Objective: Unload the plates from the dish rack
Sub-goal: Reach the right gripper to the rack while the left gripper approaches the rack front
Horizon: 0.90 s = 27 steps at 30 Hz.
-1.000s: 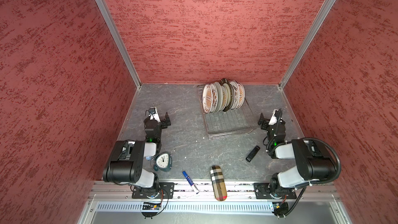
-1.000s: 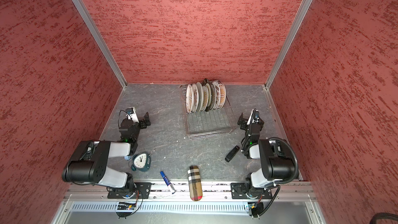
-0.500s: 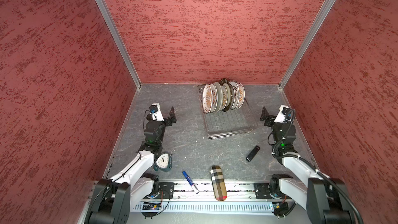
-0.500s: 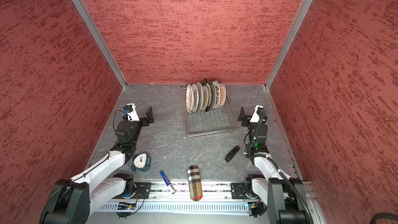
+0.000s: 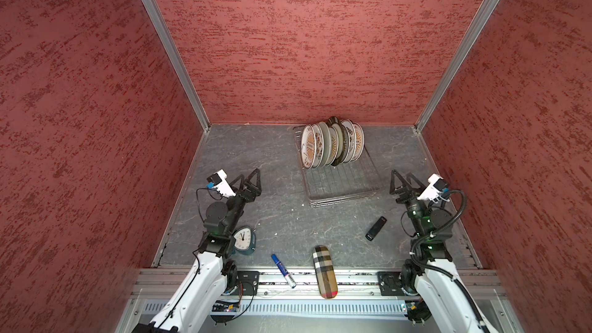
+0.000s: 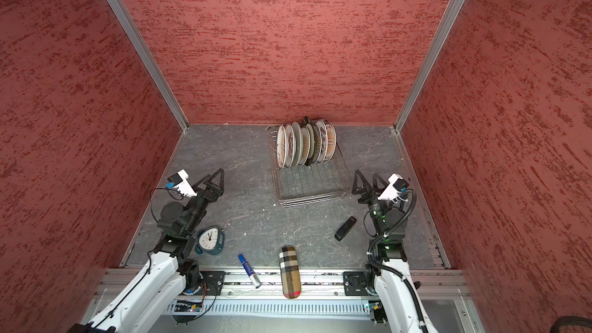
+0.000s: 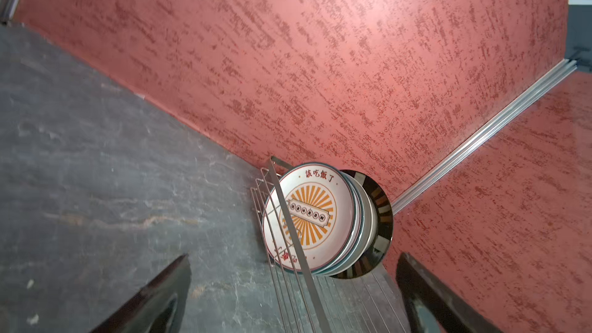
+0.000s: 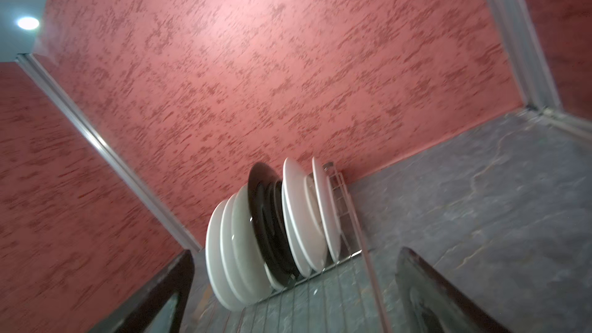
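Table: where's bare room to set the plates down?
Widest bare patch: between the dish rack, the left tool and the back wall. Narrower strip right of the rack. Crowded: front edge, with clock, marker, plaid case, black stick.

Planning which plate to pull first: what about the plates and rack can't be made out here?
- Plate count: the plates overlap in both top views; the sunburst plate hides most in the left wrist view.
- Middle plates' faces: covered by neighbours; right wrist view shows only backs.
- Dish rack prongs: those behind the plates are hidden.
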{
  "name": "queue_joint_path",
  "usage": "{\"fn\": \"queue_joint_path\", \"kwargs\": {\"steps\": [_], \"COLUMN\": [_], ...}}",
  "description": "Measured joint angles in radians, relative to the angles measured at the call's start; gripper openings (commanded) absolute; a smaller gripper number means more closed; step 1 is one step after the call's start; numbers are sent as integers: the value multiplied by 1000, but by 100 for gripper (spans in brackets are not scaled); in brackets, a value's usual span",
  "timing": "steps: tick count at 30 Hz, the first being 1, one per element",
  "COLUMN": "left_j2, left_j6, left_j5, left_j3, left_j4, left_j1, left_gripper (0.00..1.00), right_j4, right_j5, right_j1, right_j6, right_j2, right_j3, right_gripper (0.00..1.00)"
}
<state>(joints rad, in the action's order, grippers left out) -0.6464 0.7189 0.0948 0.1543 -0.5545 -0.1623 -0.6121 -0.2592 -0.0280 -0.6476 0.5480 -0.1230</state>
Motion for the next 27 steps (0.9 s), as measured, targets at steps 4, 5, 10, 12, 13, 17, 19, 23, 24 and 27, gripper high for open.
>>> {"fn": "queue_joint_path", "kwargs": {"steps": [4, 5, 10, 12, 13, 17, 19, 23, 24, 27], "left_j2": [-26, -31, -61, -82, -94, -150, -187, -272, -292, -330], "left_j6": [66, 74, 56, 29, 15, -28, -40, -60, -63, -68], "left_j5": [39, 43, 53, 47, 40, 16, 6, -5, -13, -56], "left_j3": [10, 17, 66, 90, 103, 140, 152, 188, 205, 259], "left_j4": [9, 10, 22, 25, 25, 11, -4, -21, -18, 16], "left_j1": [-9, -20, -140, -207, -239, -338, -377, -451, -466, -497], "left_gripper": [99, 99, 99, 100, 100, 99, 99, 99, 99, 99], "right_j4": [23, 24, 39, 38, 36, 33, 31, 22, 27, 45], "right_j5": [-106, -121, -175, -188, -194, -201, -200, -182, -179, -167], "right_j1": [0, 0, 0, 0, 0, 1, 9, 46, 61, 111], "right_j6": [-20, -25, -30, -31, -31, -31, -31, -26, -23, 3], "right_j2": [-11, -10, 53, 98, 126, 220, 274, 419, 463, 573], "right_j3": [-23, -25, -71, -104, -121, -173, -206, -306, -346, -459], "right_gripper": [99, 99, 99, 99, 99, 99, 99, 99, 99, 99]}}
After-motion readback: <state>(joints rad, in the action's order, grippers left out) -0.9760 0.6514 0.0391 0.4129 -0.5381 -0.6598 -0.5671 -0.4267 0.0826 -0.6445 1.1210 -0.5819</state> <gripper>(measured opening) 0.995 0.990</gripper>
